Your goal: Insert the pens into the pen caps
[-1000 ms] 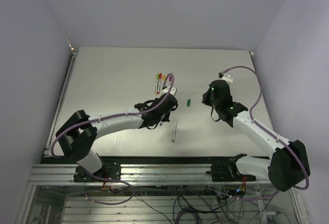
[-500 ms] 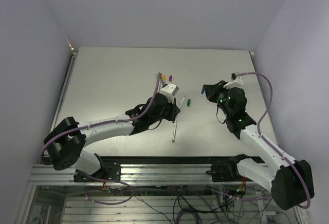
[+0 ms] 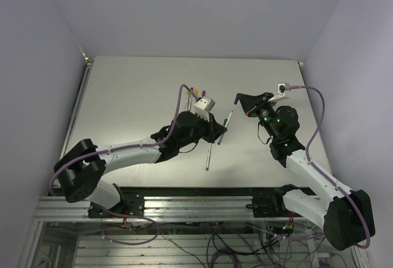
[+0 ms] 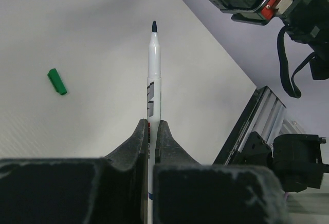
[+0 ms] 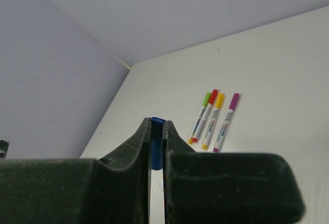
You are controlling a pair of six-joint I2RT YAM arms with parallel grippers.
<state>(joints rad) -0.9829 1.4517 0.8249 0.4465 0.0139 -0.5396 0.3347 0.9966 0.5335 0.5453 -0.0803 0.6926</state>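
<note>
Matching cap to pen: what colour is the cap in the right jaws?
Blue cap, clearest in the right wrist view.

glossy plastic pen (image 4: 154,70), matt white table (image 4: 77,147)

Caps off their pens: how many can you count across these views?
2. A green cap lies on the table. A blue cap is held in the right gripper. Others may be hidden.

Left gripper (image 3: 220,134) clamps pen (image 3: 229,119) above counter (image 3: 135,96), tip toward blue cap (image 3: 235,98) in right gripper (image 3: 237,100); spare pen (image 3: 209,156) lies flat.
</note>
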